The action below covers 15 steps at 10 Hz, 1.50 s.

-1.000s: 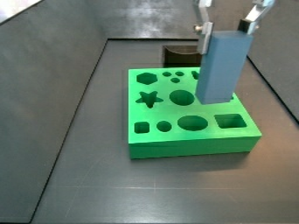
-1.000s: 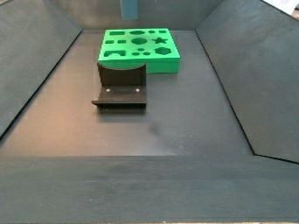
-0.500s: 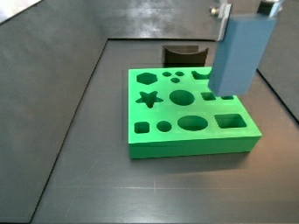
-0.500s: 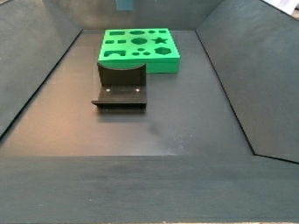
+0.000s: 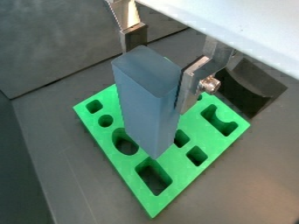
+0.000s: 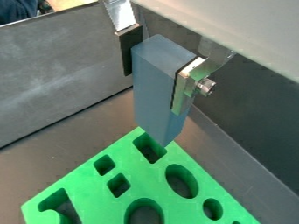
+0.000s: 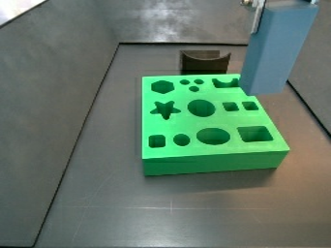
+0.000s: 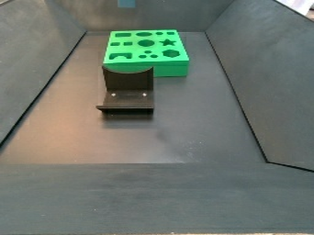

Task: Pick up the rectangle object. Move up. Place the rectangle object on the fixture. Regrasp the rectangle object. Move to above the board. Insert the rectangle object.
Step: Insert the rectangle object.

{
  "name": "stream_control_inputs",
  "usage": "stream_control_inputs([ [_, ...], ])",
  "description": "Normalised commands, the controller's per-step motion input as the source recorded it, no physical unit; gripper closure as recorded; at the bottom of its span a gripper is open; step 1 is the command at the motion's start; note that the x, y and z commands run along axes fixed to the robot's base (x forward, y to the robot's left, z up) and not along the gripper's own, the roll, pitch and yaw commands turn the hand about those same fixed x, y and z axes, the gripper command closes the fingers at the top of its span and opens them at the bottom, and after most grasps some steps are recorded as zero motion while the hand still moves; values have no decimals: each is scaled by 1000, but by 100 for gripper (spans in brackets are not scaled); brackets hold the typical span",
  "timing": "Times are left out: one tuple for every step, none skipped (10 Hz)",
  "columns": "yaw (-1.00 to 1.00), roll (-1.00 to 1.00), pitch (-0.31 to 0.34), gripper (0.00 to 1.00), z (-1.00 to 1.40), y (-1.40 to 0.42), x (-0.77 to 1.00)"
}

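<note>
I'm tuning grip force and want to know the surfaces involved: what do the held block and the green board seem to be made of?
The rectangle object, clamped upright in the gripper above the board, looks like matte blue-grey plastic: smooth, even faces, no glare. The board looks like matte green plastic, possibly printed or moulded: uniform colour, crisp cut-outs. Neither can be confirmed.

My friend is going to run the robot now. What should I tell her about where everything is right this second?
Gripper: shut on the rectangle object, held upright in the air over the board.
Board: flat on the floor, all holes empty.
Fixture: on the floor beside the board, nothing on it.
Done, judging by this: pick-up and carry to above the board; the fixture step cannot be told from here.
Left: lower the block into its hole, then let go.
</note>
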Motion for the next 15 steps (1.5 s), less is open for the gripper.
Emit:
stream_control_inputs([
  [0, 260, 0, 100, -106, 0, 1000],
  [0, 254, 0, 100, -194, 0, 1000],
  [0, 240, 0, 100, -254, 0, 1000],
  [0, 164, 0, 100, -437, -54, 1000],
  [0, 91, 0, 100, -517, -86, 1000],
  [0, 40, 0, 100, -569, -106, 1000],
  [0, 0, -1, 100, -640, -157, 1000],
  [0, 0, 0, 100, -646, -163, 1000],
  [0, 23, 0, 100, -629, -249, 1000],
  [0, 53, 0, 100, -606, -306, 1000],
  [0, 189, 130, 100, 0, -157, 457],
  [0, 90, 40, 100, -69, 0, 169],
  [0, 150, 91, 100, -206, 0, 580],
  [-9, 140, 99, 100, -240, 171, 623],
  [0, 83, 79, 100, -103, 0, 451],
])
